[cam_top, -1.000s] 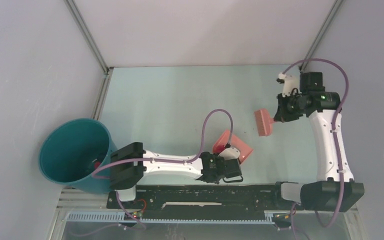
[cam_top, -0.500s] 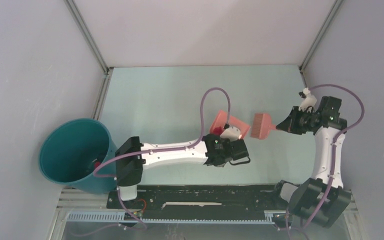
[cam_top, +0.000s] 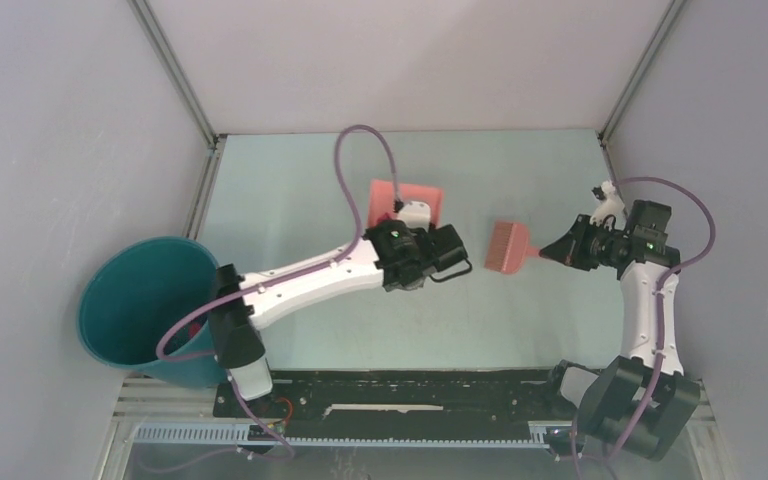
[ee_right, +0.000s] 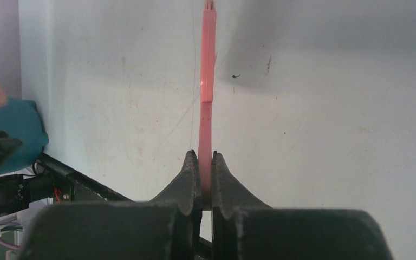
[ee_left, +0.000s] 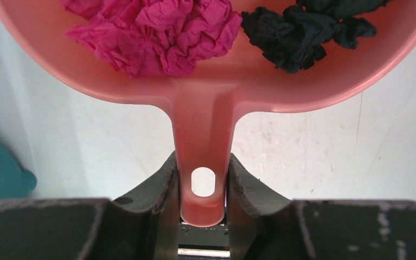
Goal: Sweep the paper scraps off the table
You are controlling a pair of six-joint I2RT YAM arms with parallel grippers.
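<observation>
My left gripper (cam_top: 412, 232) is shut on the handle of the salmon-pink dustpan (cam_top: 407, 198) and holds it over the middle of the pale mint table (cam_top: 290, 190). In the left wrist view the gripper (ee_left: 202, 165) clamps the handle (ee_left: 203, 135). Paper scraps lie in the pan: a magenta wad (ee_left: 151, 32) and a black wad (ee_left: 303, 32). My right gripper (cam_top: 563, 250) is shut on the thin handle of the salmon brush (cam_top: 507, 248), just right of the dustpan. The right wrist view shows the gripper (ee_right: 205, 158) on the handle (ee_right: 207, 81). I see no loose scraps on the table.
A round teal bucket (cam_top: 145, 305) stands upright at the table's left front edge, its mouth facing up. It also shows at the left edge of the left wrist view (ee_left: 0, 173) and the right wrist view (ee_right: 16, 130). Grey walls enclose the table on three sides.
My left arm has swung the dustpan from near the front edge up to the table's middle and leftward. My right arm has lowered the brush a little.
</observation>
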